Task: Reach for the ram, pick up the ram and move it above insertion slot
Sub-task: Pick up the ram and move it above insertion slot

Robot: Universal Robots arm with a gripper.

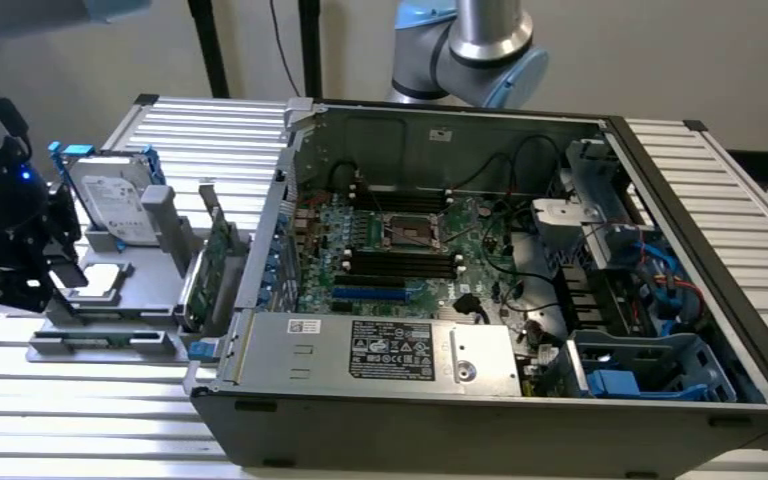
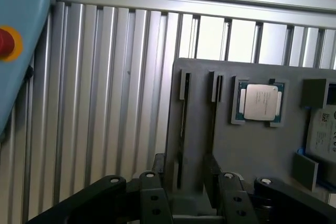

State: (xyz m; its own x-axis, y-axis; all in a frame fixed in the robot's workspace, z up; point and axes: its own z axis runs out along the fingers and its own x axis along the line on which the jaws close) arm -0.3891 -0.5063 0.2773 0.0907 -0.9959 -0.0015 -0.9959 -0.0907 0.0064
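Observation:
My gripper is open, its two fingers standing on either side of a narrow slot in the grey holder. A thin dark strip on edge in that slot looks like the ram; the fingers are apart from it. In the exterior view the gripper hangs over the near end of the grey holder, at the exterior view's left, outside the computer case. The insertion slot is one of several long black sockets on the motherboard inside the open case.
The holder also carries a processor chip, a silver hard drive and a wider green card with a metal bracket. The case wall stands between holder and motherboard. A short blue socket lies beside the black ones.

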